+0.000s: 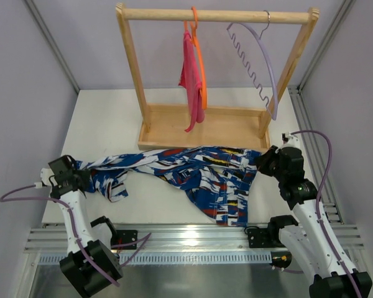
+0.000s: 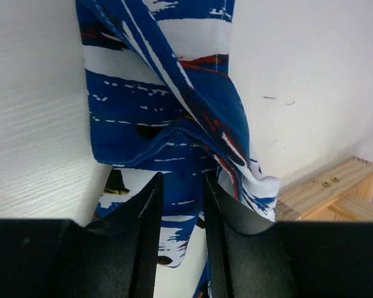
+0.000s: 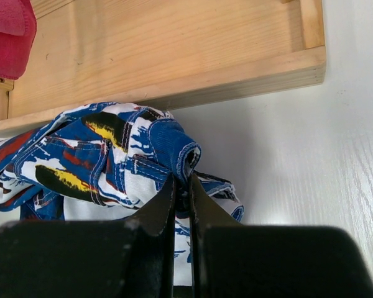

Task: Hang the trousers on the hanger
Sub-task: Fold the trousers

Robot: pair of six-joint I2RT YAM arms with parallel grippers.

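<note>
The trousers (image 1: 199, 177), printed in blue, white, red and black, lie stretched across the table between my two grippers. My left gripper (image 1: 81, 172) is at the leg end on the left. In the left wrist view its fingers (image 2: 180, 177) are part open over a bunched blue fold of the trousers (image 2: 168, 93). My right gripper (image 1: 261, 162) is at the waist end. In the right wrist view it (image 3: 182, 180) is shut on the stitched waistband (image 3: 174, 146). The lilac hanger (image 1: 268, 68) hangs empty by its silver hook at the right end of the wooden rail.
A wooden rack (image 1: 205, 127) stands behind the trousers, and its base (image 3: 174, 56) is right beside the waistband. An orange hanger with pink cloth (image 1: 191, 81) hangs mid-rail. White walls enclose the table on both sides.
</note>
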